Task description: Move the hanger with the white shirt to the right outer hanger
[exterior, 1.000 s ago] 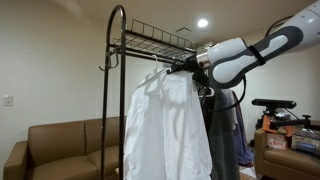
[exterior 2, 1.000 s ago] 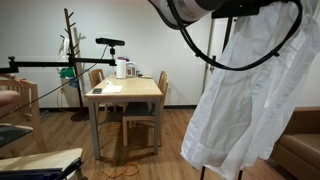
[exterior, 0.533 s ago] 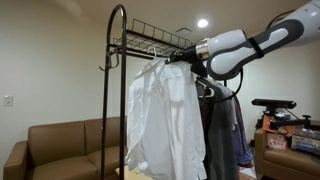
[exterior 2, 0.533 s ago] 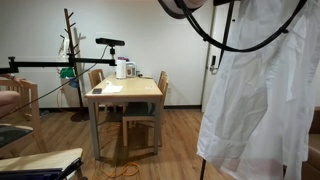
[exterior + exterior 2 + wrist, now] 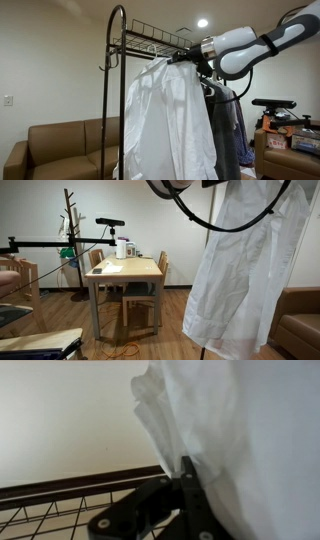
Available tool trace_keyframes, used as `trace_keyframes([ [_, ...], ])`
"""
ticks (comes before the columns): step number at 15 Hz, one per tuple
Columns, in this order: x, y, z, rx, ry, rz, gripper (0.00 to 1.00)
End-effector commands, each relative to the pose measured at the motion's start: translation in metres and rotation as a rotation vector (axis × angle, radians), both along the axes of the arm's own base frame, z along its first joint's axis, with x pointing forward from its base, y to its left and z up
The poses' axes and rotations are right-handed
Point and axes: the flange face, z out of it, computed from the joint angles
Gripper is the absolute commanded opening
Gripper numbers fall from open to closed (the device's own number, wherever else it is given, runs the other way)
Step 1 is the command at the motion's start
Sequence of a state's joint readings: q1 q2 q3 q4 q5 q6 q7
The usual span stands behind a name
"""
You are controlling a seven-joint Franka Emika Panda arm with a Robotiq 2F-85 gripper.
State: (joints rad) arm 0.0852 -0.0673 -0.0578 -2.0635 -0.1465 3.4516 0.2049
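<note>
Beige-walled room: under the dark metal garment rack (image 5: 150,40), the black gripper (image 5: 186,58) pinches the collar of the white long-sleeved shirt (image 5: 170,120).

Garment rack (image 5: 107,110): room is open outside its curved end pole. Under its wire shelf (image 5: 155,36), the white shirt (image 5: 168,125) and dark garments (image 5: 232,130) block passage.

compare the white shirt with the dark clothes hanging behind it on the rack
The white shirt is pale and spreads wide; the dark clothes are grey-black and hang narrow. The shirt is at the gripper, in front; the dark clothes sit behind it. Both hang under the rack.
</note>
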Motion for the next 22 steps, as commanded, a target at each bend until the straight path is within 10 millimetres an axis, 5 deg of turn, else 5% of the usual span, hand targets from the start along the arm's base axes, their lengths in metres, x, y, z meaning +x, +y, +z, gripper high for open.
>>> trace_keyframes([
  [1,-0.034,-0.005,0.026,-0.057,-0.071,0.007,0.08],
  [3,-0.045,-0.005,0.013,-0.061,-0.038,0.008,0.08],
  [10,-0.078,0.006,-0.097,-0.048,0.204,0.044,0.08],
  [13,-0.100,0.034,-0.127,-0.053,0.295,0.131,0.09],
  [14,-0.109,0.044,-0.132,-0.060,0.304,0.173,0.09],
  [15,-0.085,0.031,-0.135,-0.072,0.285,0.120,0.09],
  [22,-0.108,0.052,-0.140,-0.066,0.326,0.189,0.09],
])
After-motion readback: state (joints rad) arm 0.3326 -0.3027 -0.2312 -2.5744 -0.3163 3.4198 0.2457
